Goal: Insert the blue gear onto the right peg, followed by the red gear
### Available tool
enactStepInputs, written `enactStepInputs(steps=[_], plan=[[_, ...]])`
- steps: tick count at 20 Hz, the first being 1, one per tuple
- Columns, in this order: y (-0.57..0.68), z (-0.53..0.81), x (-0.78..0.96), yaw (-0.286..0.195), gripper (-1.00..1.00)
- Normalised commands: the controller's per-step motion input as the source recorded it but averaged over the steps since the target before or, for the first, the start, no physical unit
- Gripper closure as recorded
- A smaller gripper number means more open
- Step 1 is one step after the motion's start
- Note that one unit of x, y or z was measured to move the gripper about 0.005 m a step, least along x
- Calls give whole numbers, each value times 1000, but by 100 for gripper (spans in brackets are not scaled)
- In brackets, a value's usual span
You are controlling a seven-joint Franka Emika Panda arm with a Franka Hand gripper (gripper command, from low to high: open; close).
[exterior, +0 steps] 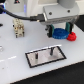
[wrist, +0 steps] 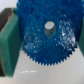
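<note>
Wrist view shows the blue gear pinched by its edges between the fingers of the gripper. It looks hard, light and a bit slippery, so gripping the rim is best. The red gear sits at its 3 o'clock. The peg stands at 7 o'clock.

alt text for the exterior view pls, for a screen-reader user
A robot gripper holds a blue gear beside a smaller red gear on a white table. Nearer the camera lies a black-bordered white plate with two thin pegs.
</note>
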Motion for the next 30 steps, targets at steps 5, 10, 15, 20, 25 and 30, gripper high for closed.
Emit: enactStepInputs(steps=[5,10,15,20,25,30], plan=[[-274,65,614,0,100],[-236,-41,424,0,100],[-137,-48,282,0,100],[4,-84,242,0,100],[-32,-30,84,0,100],[7,-29,19,0,100]])
